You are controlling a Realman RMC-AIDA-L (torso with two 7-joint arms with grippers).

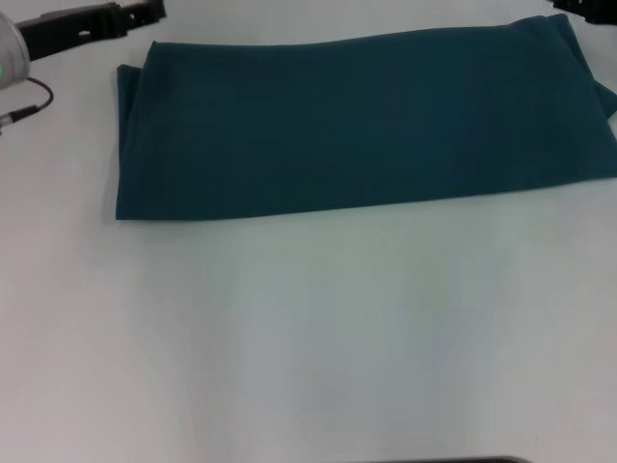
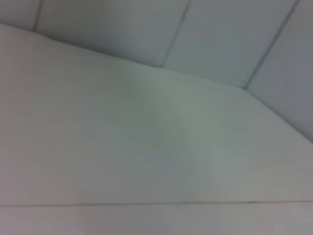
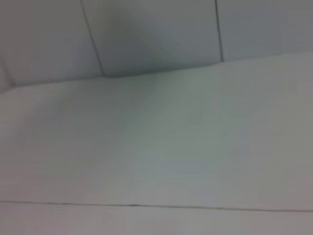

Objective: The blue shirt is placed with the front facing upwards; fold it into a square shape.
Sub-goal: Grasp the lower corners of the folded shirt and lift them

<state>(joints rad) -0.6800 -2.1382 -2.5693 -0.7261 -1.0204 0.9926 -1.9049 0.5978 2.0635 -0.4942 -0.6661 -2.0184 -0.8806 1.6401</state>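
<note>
At far table edge, left end effector (image 1: 145,12) and right end effector (image 1: 578,6) beyond folded blue shirt (image 1: 357,125), finger state indiscernible.

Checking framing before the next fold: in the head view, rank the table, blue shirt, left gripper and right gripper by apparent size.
1. table
2. blue shirt
3. left gripper
4. right gripper, mostly cut off by the frame, so its rank is unsure.

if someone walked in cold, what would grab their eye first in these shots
The blue shirt, folded into a long band, lies across the far half of the white table, with no lettering showing. The left gripper sits just past the shirt's far left corner, and a sliver of the right gripper shows at the far right corner. Neither touches the cloth.
</note>
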